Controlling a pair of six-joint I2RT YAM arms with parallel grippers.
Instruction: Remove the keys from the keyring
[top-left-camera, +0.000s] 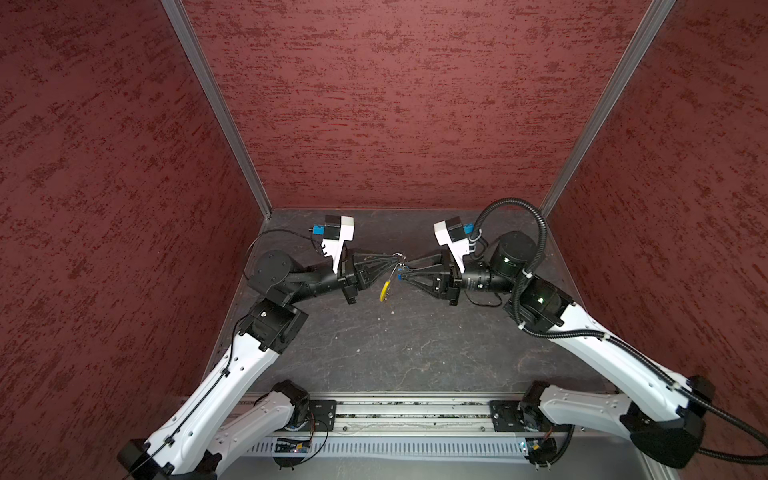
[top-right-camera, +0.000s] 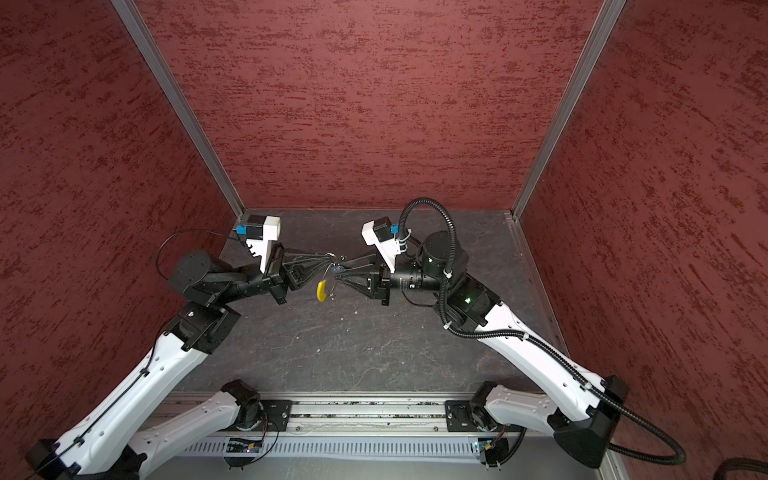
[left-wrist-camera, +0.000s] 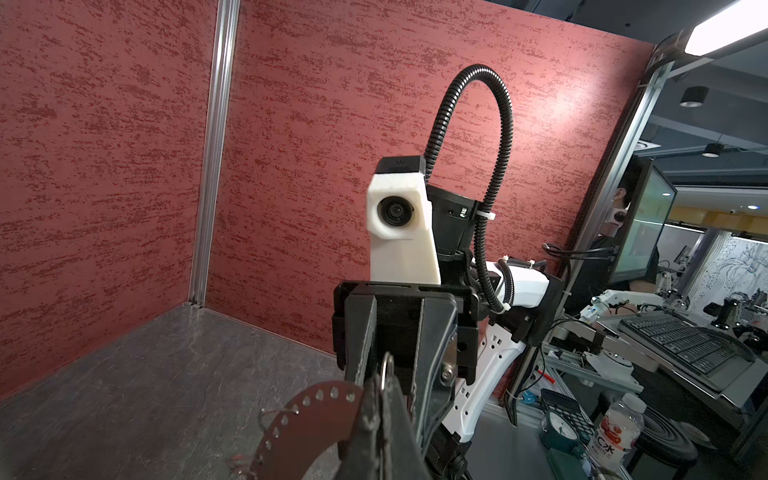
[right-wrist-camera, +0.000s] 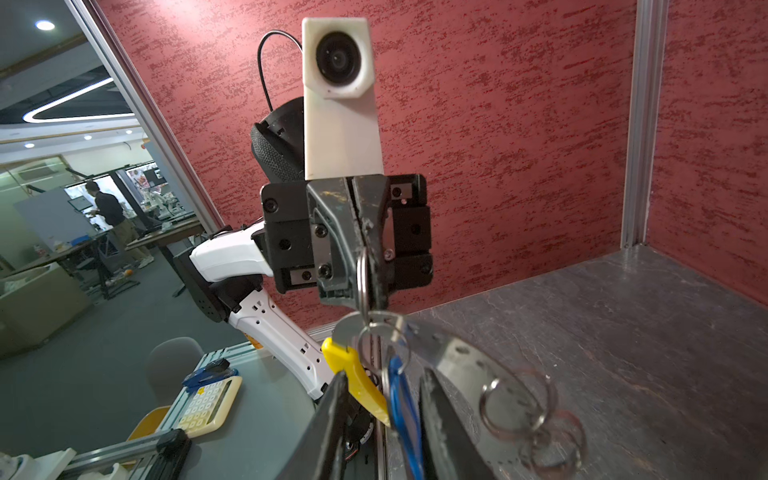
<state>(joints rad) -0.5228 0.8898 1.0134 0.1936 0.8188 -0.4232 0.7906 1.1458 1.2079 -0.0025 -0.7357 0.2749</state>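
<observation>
While both arms are meeting above the back of the table (top-left-camera: 415, 353), I am recording the following. My left hand (top-left-camera: 398, 259) is clamping shut on a split ring (right-wrist-camera: 363, 274) at the top of the keyring (right-wrist-camera: 457, 357), holding it clear of the table. The keyring is hanging below that grip in both top views, with its yellow sleeve (top-left-camera: 385, 289) dangling at the lower end, between the two hands. My right hand (top-left-camera: 405, 271) is facing the left one, tips very near it. Its fingers (right-wrist-camera: 449, 432) are standing apart on either side of the blue key (right-wrist-camera: 401, 411), which is hanging from the keyring just beside the sleeve. In the right wrist view, a gap is showing between one finger and the key's head. Whether the other finger is touching it, I cannot tell. Other rings (right-wrist-camera: 515, 405) are hanging off the keyring, blurred.
</observation>
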